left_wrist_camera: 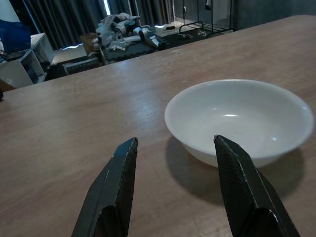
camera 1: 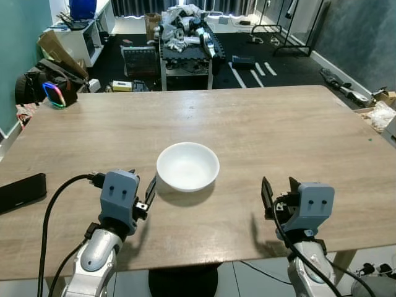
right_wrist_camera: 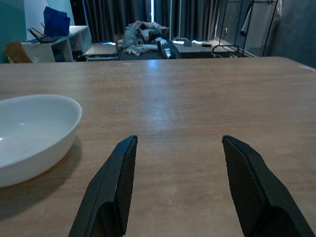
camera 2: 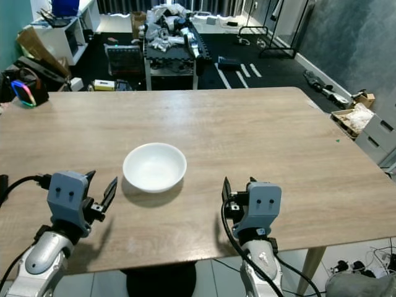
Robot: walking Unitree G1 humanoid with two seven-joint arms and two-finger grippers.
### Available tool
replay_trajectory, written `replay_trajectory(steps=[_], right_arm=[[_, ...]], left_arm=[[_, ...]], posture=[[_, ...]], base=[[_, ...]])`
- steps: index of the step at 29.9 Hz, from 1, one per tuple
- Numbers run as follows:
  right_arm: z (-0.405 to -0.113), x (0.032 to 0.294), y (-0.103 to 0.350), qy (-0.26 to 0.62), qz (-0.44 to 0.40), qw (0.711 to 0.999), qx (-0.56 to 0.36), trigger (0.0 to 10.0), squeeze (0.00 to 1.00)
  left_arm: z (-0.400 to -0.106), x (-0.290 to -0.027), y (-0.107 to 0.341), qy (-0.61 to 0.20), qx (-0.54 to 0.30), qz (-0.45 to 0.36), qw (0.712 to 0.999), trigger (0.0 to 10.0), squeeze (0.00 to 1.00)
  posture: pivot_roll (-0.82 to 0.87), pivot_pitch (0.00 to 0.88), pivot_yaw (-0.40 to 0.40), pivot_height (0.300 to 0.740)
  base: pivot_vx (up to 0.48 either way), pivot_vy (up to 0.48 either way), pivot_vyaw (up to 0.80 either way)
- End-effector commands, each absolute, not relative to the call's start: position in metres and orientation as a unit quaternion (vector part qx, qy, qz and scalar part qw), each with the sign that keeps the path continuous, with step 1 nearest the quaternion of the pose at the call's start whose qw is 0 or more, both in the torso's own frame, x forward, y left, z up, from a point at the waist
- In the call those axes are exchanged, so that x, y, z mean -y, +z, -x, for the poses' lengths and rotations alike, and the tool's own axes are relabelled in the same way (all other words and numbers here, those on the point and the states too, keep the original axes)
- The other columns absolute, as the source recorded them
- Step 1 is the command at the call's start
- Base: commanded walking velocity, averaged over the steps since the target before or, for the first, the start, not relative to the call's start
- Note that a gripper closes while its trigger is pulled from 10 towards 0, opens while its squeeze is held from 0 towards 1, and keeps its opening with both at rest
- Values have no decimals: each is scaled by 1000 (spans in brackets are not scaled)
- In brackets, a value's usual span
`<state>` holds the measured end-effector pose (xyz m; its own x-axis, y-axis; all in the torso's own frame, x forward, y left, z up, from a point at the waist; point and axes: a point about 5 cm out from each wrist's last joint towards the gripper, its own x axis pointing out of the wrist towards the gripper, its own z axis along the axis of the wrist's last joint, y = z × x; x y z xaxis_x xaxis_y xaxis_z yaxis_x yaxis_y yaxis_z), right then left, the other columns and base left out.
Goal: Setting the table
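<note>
Nearby, white bowl (camera 1: 187, 166) between spread left pincer (camera 1: 143, 191), spread right pincer (camera 1: 279, 193), phone (camera 1: 21, 192) aside.

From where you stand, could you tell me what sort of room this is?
Probably a lived-in home room used partly as a workspace. A wooden table holds one white bowl, and the dark floor behind has a cluttered cart, white shelving and a clothes rack.

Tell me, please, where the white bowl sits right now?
The white bowl rests on the wooden table, near its front edge, just ahead of the open left claw.
</note>
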<state>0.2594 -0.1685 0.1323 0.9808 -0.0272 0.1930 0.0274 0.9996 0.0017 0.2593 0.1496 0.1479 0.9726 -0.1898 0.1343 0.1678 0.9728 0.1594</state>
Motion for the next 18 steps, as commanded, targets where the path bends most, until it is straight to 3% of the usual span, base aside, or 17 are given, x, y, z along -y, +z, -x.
replay_trajectory(steps=[1, 18], right_arm=[[-258, 169, 130, -13, 4, 996, 92, 10000, 0], [-257, 169, 129, -14, 4, 996, 90, 10000, 0]], left_arm=[[-257, -148, 143, -93, 65, -74, 991, 10000, 0], [-256, -147, 143, -95, 64, -73, 991, 10000, 0]], posture=[[-25, 0, 59, 740], [-26, 0, 62, 740]], base=[[0, 0, 0], [0, 0, 0]])
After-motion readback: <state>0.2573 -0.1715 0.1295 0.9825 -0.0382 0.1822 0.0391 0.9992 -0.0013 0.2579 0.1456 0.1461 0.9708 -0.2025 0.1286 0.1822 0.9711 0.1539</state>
